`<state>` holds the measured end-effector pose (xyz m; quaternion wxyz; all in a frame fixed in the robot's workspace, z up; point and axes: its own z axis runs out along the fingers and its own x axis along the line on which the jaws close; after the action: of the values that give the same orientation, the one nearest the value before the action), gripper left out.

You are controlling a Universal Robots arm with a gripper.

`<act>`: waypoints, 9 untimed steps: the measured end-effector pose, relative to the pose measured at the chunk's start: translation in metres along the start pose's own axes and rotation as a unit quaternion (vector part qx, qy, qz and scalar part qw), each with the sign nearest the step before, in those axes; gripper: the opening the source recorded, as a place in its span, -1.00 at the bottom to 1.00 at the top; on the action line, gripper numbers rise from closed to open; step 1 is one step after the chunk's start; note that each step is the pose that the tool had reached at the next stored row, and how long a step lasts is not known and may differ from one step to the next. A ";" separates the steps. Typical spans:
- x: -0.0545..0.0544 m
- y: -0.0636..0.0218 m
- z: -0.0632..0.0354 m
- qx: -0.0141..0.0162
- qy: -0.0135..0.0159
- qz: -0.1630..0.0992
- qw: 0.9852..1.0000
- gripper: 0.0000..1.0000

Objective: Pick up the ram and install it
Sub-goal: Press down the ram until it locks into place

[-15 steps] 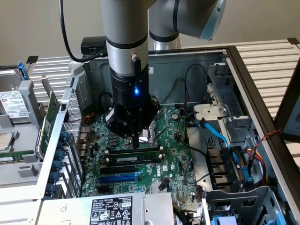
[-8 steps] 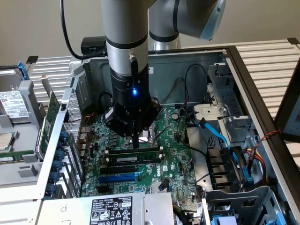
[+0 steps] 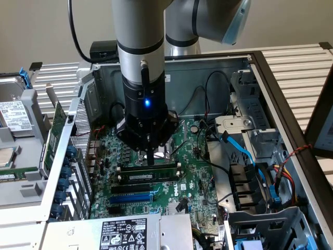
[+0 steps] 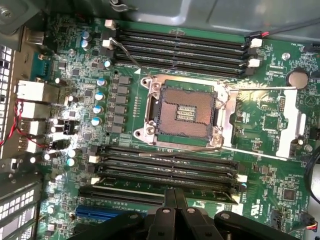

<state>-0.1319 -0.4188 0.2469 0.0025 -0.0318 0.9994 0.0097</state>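
Already seated, the ram (image 3: 148,177) lies flat in a black memory slot (image 4: 165,172) near the middle of the motherboard (image 3: 195,177), beside the open CPU socket (image 4: 182,112). Gripper (image 3: 151,160) directly above it, fingers drawn narrow, tips on the stick's top edge. Blue expansion slot (image 3: 132,198) just beyond.

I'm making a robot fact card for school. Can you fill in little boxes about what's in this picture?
place: inside an open computer case
board: green motherboard with an empty processor socket
claw: low over the memory slots
ram: lying along a slot under the claw
blue slot: beside the memory slots, empty
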 end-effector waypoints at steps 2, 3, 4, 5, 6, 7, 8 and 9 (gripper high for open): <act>0.000 0.0000 0.0000 0.000 0.000 0.014 1.000 -0.79; 0.000 0.0000 -0.0001 0.000 0.000 0.021 1.000 -0.79; 0.000 0.0000 -0.0001 0.000 0.000 0.028 1.000 -0.79; 0.000 0.0000 -0.0001 0.000 0.000 0.030 1.000 -0.79; 0.000 0.0000 -0.0001 0.000 0.000 0.030 1.000 -0.79; 0.000 0.0000 -0.0001 0.000 0.000 0.030 1.000 -0.79; 0.000 0.0000 -0.0001 0.000 0.000 0.030 1.000 -0.79; 0.000 0.0000 0.0000 0.000 0.000 0.030 1.000 -0.79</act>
<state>-0.1318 -0.4188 0.2469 0.0025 -0.0015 0.9999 0.0097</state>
